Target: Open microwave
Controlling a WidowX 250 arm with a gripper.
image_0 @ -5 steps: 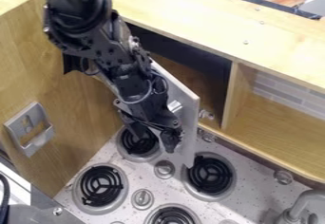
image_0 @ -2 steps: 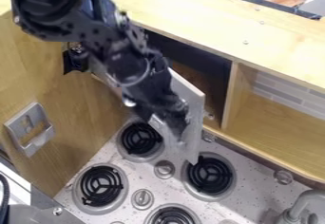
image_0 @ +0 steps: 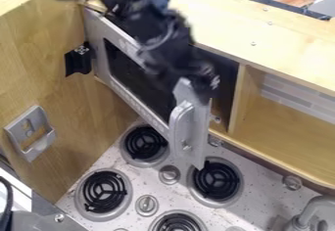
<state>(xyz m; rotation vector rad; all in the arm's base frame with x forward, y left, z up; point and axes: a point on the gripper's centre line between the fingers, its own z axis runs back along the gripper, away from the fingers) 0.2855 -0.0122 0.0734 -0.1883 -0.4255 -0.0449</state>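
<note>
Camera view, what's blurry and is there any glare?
Camera view: the arm and gripper are blurred; the burner coils look sharper; small bright glints on the metal knobs; dark shade inside the cabinet opening behind the microwave door.

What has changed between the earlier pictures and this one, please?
The claw has moved up and to the right in the picture, from low in front of the door to its upper outer corner, uncovering the handle. Whether it had hold of the door earlier, I can't tell. The door still stands open, at much the same angle; the burners stayed put.
</note>
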